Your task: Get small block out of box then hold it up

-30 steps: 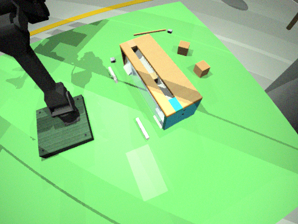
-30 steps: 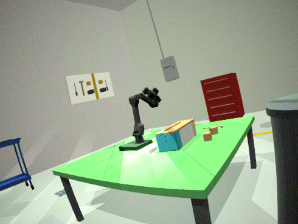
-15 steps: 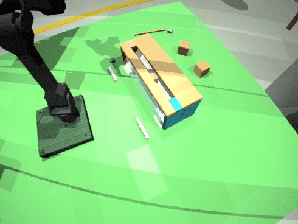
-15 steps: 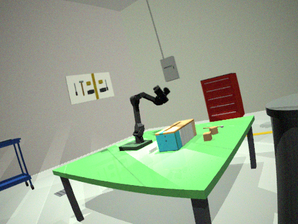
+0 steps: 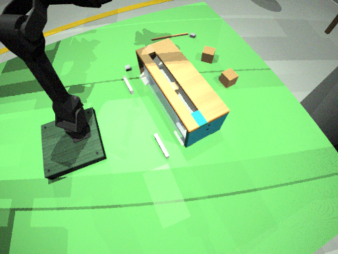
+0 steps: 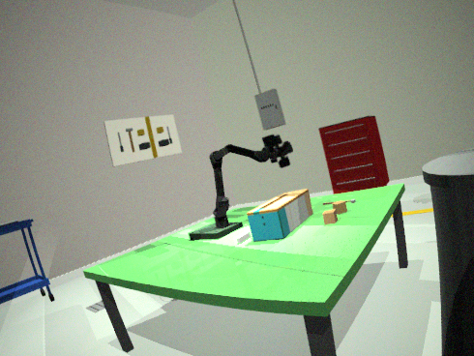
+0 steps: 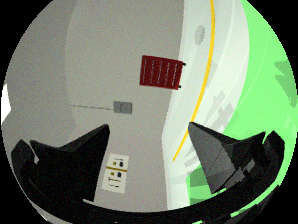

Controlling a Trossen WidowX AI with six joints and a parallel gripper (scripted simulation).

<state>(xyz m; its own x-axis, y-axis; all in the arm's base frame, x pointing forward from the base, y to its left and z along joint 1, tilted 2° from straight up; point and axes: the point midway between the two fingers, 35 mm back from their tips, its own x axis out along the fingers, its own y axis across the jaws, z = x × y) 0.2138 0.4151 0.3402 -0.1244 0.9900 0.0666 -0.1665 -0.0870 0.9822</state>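
The box (image 5: 203,93) (image 6: 268,226) stands upright on the green table, with a tan slotted top, a clear front towards the arm's base and a blue end wall. A small tan piece (image 5: 175,86) shows through the slot about midway; I cannot tell for sure whether it is the block. The shelf's ends are hard to make out. My gripper (image 6: 287,155) (image 7: 149,127) is open and empty, high above the table and box. The wrist view looks out at the room, with neither box nor block in it. In the top view the gripper is out of frame.
Two brown cubes (image 5: 208,54) (image 5: 228,78) stand behind the box. A thin brown stick (image 5: 170,36) with a grey piece (image 5: 192,35) at its end lies past the far end. White bars (image 5: 128,85) (image 5: 161,145) and a small grey cube (image 5: 127,67) lie on the front side.
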